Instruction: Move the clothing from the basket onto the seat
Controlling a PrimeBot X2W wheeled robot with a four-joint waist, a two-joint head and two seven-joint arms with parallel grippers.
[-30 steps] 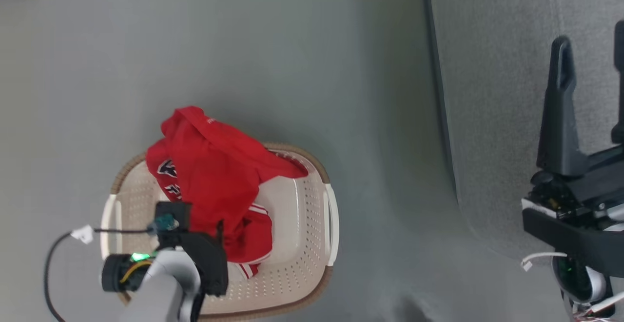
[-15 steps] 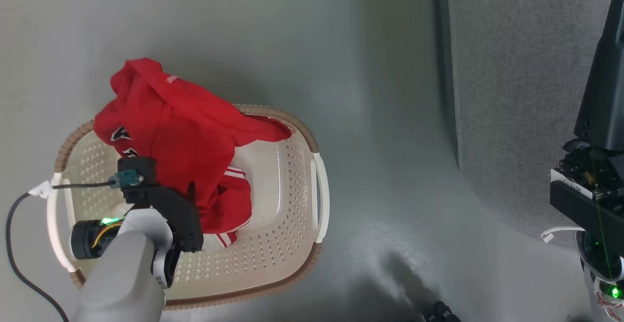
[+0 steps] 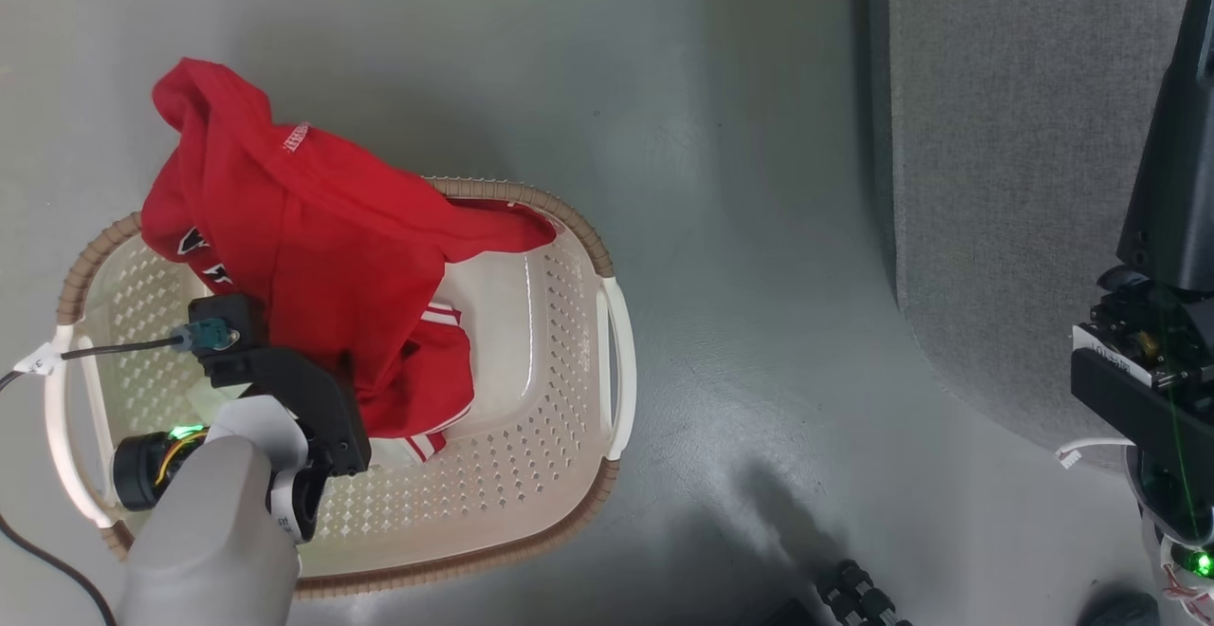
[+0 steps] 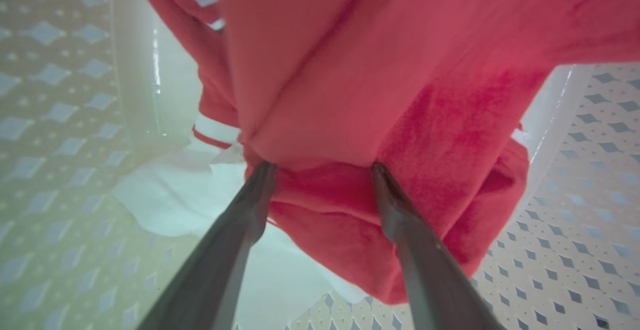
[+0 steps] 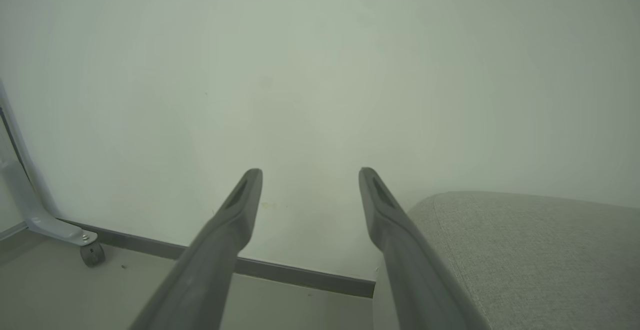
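Note:
Red clothing (image 3: 322, 256) with white trim is heaped in the cream basket (image 3: 569, 398) on the floor, one fold hanging over its far brown rim. My left gripper (image 4: 322, 170) reaches down into the basket. It is open, its two fingertips pressed against a bunched red fold (image 4: 380, 95) that lies between them. Under the red cloth lies some white cloth (image 4: 170, 195). The grey seat (image 3: 1005, 180) fills the right side. My right gripper (image 5: 310, 172) hangs open over the seat's corner (image 5: 540, 255), nothing between its fingers, facing a pale wall.
Grey floor (image 3: 740, 228) separates the basket from the seat. A black cable (image 3: 104, 351) runs from my left wrist across the basket's left handle. A dark ribbed object (image 3: 858, 598) lies at the bottom edge. A white frame leg on a caster (image 5: 90, 252) stands by the wall.
The head camera has shifted, so the basket now sits farther left and slightly higher and looks larger. My left gripper has come down to the red cloth. Both grippers keep their wide spread.

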